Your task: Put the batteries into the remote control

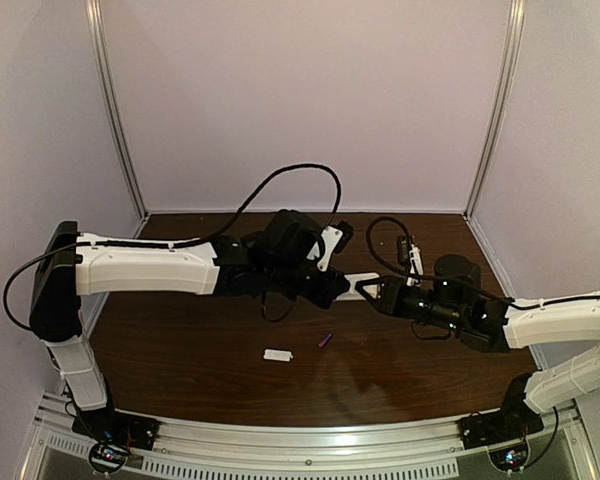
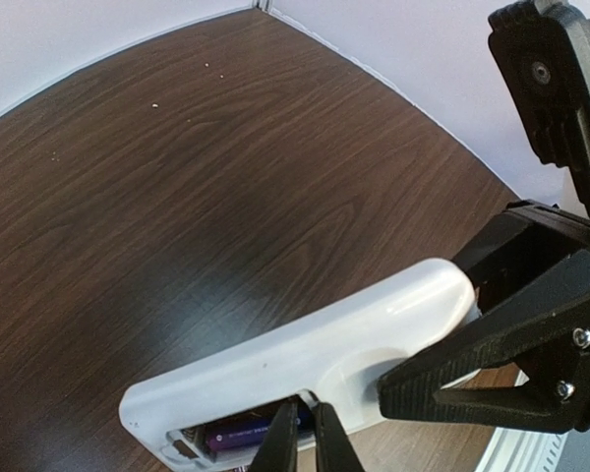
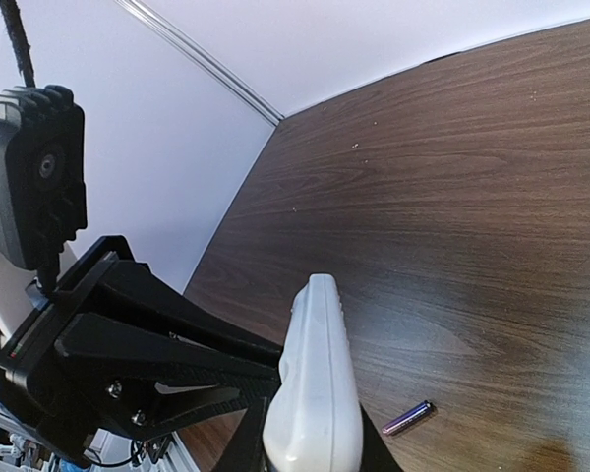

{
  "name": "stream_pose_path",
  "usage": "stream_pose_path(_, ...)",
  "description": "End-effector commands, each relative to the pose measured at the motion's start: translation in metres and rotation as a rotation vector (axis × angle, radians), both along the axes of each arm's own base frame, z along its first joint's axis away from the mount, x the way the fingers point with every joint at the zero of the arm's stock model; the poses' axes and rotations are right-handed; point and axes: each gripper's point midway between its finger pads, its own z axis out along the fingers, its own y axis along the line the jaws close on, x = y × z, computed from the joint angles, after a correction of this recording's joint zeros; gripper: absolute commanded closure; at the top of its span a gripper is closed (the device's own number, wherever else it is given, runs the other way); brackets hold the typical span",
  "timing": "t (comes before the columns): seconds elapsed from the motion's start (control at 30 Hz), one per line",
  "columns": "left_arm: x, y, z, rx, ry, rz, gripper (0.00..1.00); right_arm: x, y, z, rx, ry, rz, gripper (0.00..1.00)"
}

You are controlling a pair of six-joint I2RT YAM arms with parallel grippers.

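Judged from these views, the job stands about half done.

At the left of the overhead frame the left arm reaches in toward the centre. Its own camera shows the left gripper [image 2: 302, 442] at the bottom edge of the frame. Its fingertips are drawn almost together, with only a sliver between them and nothing visibly pinched. They sit at the rim of the open battery bay [image 2: 187, 444], and whether they touch the cell inside cannot be told.

In that bay, at the lower left of the wrist frame, lies the loaded battery [image 2: 244, 433]. It is purple and lies lengthwise; it looks seated, though its ends are hidden.

Below centre in the overhead frame, the small white cover piece [image 1: 277, 354] lies on the dark wooden table [image 1: 160, 360]. Near it to the right is the loose battery [image 1: 324, 340], apart from both arms.

Further right, in the middle of the overhead frame between the two arms, the remote control [image 2: 324, 359] appears held clear of the table, its open back turned toward the left arm. The right gripper [image 1: 365, 290] is clamped on the remote's end, its jaws closed against the white body.

What remains, by this reading, is to fetch and seat the loose battery. Fitting the cover piece may follow, though the task does not ask for it.
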Motion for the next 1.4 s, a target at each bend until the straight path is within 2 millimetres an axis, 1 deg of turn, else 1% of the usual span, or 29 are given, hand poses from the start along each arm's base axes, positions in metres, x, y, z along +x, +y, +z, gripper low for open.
stream_pose_path(0.0,0.010,0.017,-0.042,0.126,0.048,0.059,0.93,-0.003,0.003,0.064,0.141,-0.140,0.018,1.00)
stream_pose_path(0.13,0.008,0.020,-0.050,0.149,0.060,0.057,0.93,-0.005,-0.001,0.070,0.156,-0.152,0.009,1.00)
stream_pose_path(0.23,0.004,0.020,-0.052,0.138,0.078,0.043,0.93,-0.005,-0.007,0.077,0.163,-0.165,-0.004,1.00)
stream_pose_path(0.37,-0.001,0.018,-0.044,0.099,0.069,0.008,0.85,-0.004,-0.009,0.076,0.154,-0.163,-0.006,1.00)
stream_pose_path(0.43,-0.002,0.018,-0.036,0.077,0.052,0.003,0.84,-0.004,-0.010,0.074,0.150,-0.159,-0.006,1.00)
stream_pose_path(0.53,-0.002,0.018,-0.010,0.022,0.001,-0.010,0.84,-0.002,-0.012,0.066,0.126,-0.145,-0.017,1.00)
stream_pose_path(0.6,-0.001,0.020,0.010,-0.009,-0.042,-0.019,0.80,0.000,-0.015,0.058,0.103,-0.132,-0.026,1.00)
stream_pose_path(0.67,-0.003,0.022,0.033,-0.032,-0.093,-0.038,0.74,0.003,-0.022,0.048,0.072,-0.113,-0.045,1.00)
stream_pose_path(0.73,-0.002,0.030,0.052,-0.038,-0.143,-0.034,0.70,0.004,-0.030,0.037,0.031,-0.094,-0.060,1.00)
stream_pose_path(0.8,-0.001,0.042,0.063,-0.018,-0.178,-0.013,0.64,0.004,-0.041,0.028,-0.003,-0.080,-0.077,1.00)
stream_pose_path(0.83,-0.002,0.048,0.064,-0.005,-0.187,-0.006,0.61,0.004,-0.047,0.025,-0.023,-0.078,-0.089,1.00)
stream_pose_path(0.9,-0.004,0.059,0.056,0.032,-0.189,-0.004,0.58,0.003,-0.060,0.017,-0.064,-0.063,-0.114,1.00)
stream_pose_path(0.97,-0.006,0.066,0.038,0.079,-0.171,-0.009,0.56,0.003,-0.074,0.011,-0.079,-0.050,-0.135,1.00)
stream_pose_path(1.07,-0.015,0.066,0.003,0.152,-0.110,-0.056,0.55,0.001,-0.093,0.003,-0.106,-0.032,-0.156,1.00)
stream_pose_path(1.13,-0.019,0.062,-0.019,0.195,-0.061,-0.089,0.56,0.000,-0.104,0.003,-0.118,-0.029,-0.171,1.00)
stream_pose_path(1.17,-0.019,0.060,-0.035,0.231,-0.035,-0.099,0.56,-0.002,-0.107,0.005,-0.118,-0.037,-0.171,1.00)
stream_pose_path(1.23,-0.019,0.056,-0.050,0.268,-0.004,-0.114,0.56,-0.007,-0.110,0.008,-0.115,-0.050,-0.152,1.00)
stream_pose_path(1.37,-0.017,0.052,-0.066,0.296,0.021,-0.111,0.55,-0.020,-0.110,0.019,-0.086,-0.087,-0.091,1.00)
